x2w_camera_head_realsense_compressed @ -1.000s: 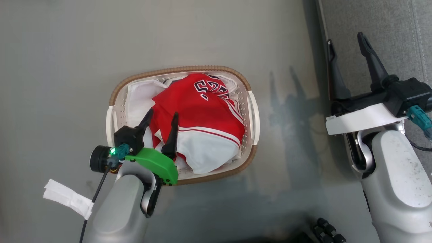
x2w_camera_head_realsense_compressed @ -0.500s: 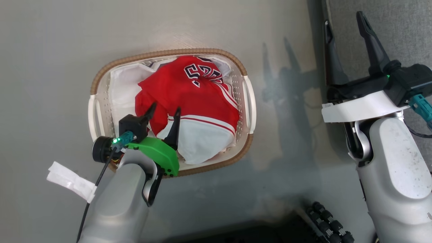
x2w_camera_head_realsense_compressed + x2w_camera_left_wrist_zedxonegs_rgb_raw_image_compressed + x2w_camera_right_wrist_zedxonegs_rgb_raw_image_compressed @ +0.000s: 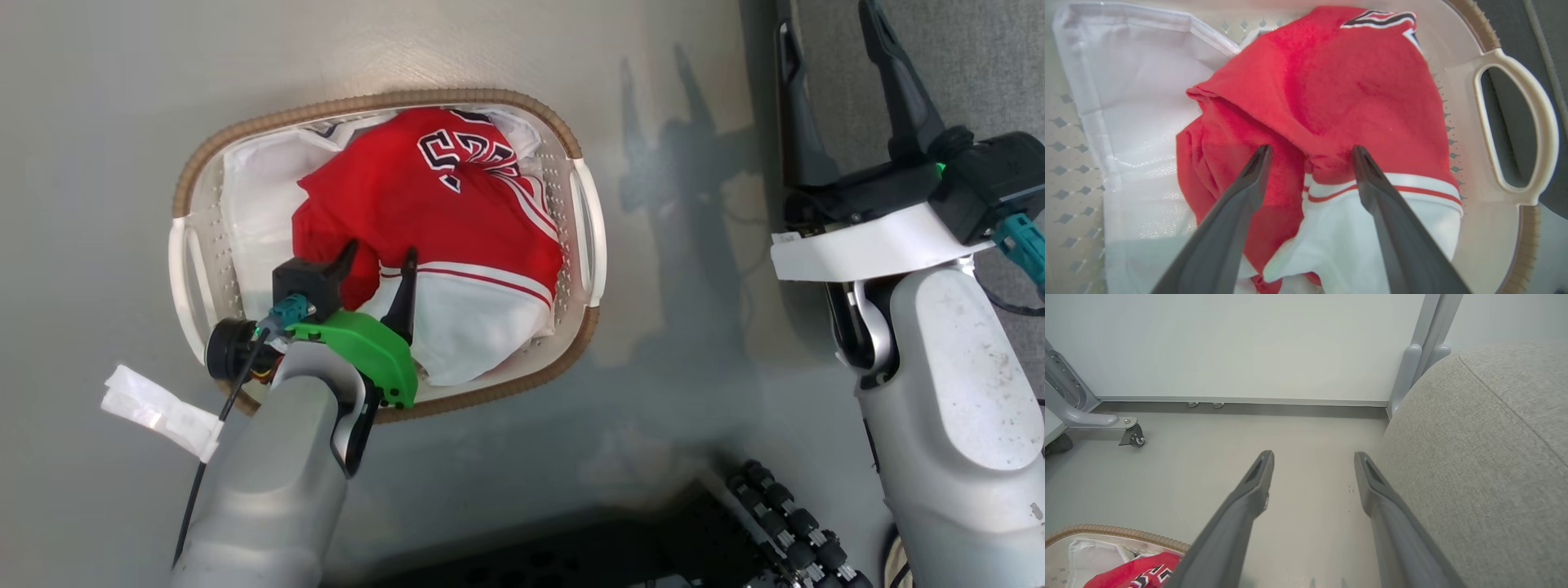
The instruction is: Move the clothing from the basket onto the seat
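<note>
Clothing (image 3: 441,220), red with white striped hem and dark lettering, in the basket (image 3: 392,98); both jaws wide apart.

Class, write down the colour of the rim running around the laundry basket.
Brown, with a ribbed woven look; the rim shows best in the head view.

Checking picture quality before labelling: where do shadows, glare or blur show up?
Head view: dark arm shadows on the floor right of the basket. Left wrist view: white liner washed out, clothing sharp. Right wrist view: even light, seat weave crisp.
</note>
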### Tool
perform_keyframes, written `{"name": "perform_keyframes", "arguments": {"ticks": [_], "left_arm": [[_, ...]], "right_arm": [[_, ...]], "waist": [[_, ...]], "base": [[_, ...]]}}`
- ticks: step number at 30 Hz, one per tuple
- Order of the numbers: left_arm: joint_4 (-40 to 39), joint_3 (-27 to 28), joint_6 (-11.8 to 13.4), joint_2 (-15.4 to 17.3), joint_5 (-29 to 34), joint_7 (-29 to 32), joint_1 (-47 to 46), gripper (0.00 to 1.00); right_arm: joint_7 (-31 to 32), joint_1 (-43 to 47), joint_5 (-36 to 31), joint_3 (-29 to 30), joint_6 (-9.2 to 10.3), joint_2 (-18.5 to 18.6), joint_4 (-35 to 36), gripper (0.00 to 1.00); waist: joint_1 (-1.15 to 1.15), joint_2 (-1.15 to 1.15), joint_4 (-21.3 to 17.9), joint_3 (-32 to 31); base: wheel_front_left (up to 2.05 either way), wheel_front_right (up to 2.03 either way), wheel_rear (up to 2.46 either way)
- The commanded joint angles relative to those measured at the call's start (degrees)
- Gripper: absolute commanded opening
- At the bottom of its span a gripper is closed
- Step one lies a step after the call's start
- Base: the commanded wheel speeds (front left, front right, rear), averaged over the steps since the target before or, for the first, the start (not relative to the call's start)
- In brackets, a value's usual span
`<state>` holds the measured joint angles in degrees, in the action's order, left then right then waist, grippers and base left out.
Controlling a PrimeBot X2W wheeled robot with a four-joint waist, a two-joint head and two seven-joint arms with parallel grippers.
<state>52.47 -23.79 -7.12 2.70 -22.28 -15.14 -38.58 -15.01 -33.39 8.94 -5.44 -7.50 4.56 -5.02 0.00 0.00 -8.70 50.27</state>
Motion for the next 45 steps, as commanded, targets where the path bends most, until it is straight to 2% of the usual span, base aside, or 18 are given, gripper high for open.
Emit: {"name": "perform_keyframes", "arguments": {"ticks": [1,18,38,45], "left_arm": [[0.68,0.49,-0.31,0.38,-0.36,-0.02,-1.33,1.00],[2.52,0.66,-0.45,0.37,0.75,-0.02,-5.26,1.00],[6.57,0.82,-0.41,0.39,2.32,0.02,-9.32,1.00],[7.04,-0.04,-0.42,0.38,0.75,0.02,-9.63,1.00]], "right_arm": [[-0.25,-0.50,-0.13,-0.03,0.02,-0.02,0.32,1.00],[-0.25,-1.71,0.06,-0.51,0.03,-0.87,1.03,1.00],[-0.25,-1.29,-0.80,0.00,0.02,-0.64,1.70,1.00],[-0.25,-0.73,-1.00,-0.02,0.02,-0.48,1.33,1.00]], "waist": [[0.00,0.00,-0.42,0.96],[0.00,0.00,-1.48,4.18],[0.00,0.00,-0.95,7.22],[0.00,0.00,-0.60,7.46]], "base": [[0.00,0.00,0.00],[0.00,0.00,0.00],[0.00,0.00,0.00],[0.00,0.00,0.00]]}}
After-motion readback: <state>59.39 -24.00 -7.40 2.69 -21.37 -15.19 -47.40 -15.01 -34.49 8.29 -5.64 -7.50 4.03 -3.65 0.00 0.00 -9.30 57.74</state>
